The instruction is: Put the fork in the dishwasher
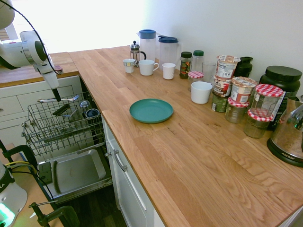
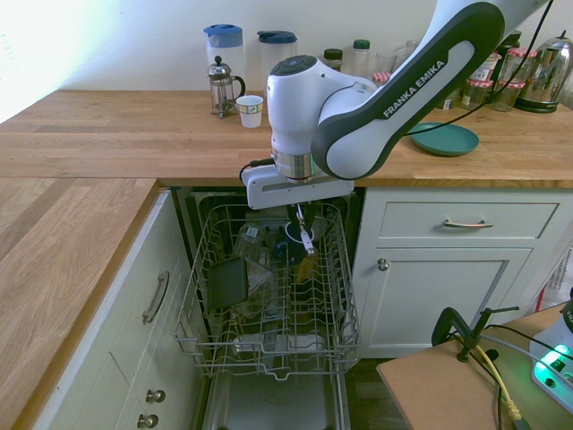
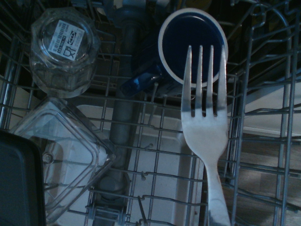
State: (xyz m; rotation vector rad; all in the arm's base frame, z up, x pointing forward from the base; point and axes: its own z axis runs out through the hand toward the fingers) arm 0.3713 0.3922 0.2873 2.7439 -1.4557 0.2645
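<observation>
The slim silver fork (image 2: 305, 236) is held roughly level in my gripper (image 2: 298, 213), which is shut on its handle. It is above the pulled-out grey wire rack (image 2: 269, 300) of the open dishwasher (image 1: 78, 170), and I cannot tell if it touches the rack. In the wrist view the fork (image 3: 207, 127) points at a blue mug (image 3: 193, 44) lying in the rack. The first exterior view shows the gripper (image 1: 57, 96) over the rack's (image 1: 52, 127) back edge; the fork can be made out there.
A glass jar (image 3: 63, 49), a clear plastic container (image 3: 61, 155) and a dark item (image 3: 19, 183) share the rack. On the wooden counter stand a teal plate (image 1: 151, 110), mugs (image 1: 147, 67), jugs and jars (image 1: 241, 90). White drawers (image 2: 466, 224) flank the dishwasher.
</observation>
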